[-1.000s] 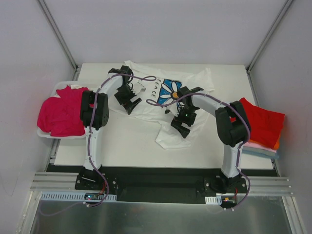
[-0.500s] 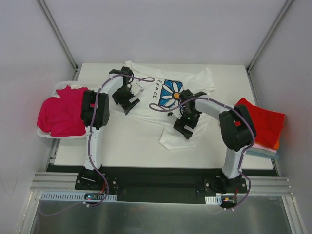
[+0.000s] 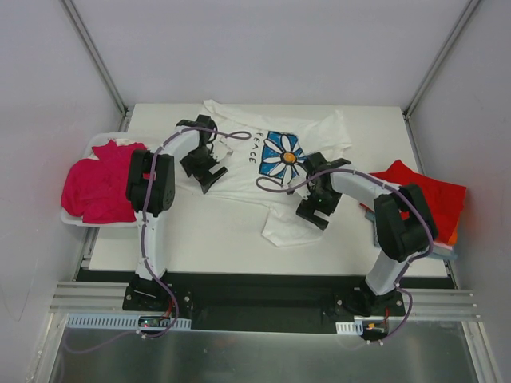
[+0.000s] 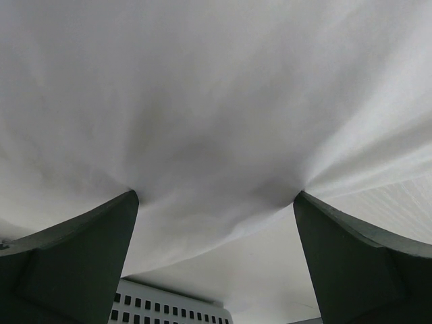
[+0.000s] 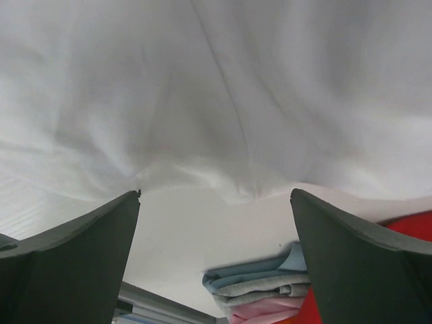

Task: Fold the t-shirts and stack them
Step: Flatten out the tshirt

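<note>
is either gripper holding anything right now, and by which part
Nothing is held. The left gripper and right gripper both stand wide open, fingertips at the white daisy-print t-shirt.

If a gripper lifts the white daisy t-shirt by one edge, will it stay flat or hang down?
The white t-shirt will probably hang limp: it lies in wrinkles and soft folds on the table. It looks thin, so a push would likely bunch it up rather than slide it whole.
</note>
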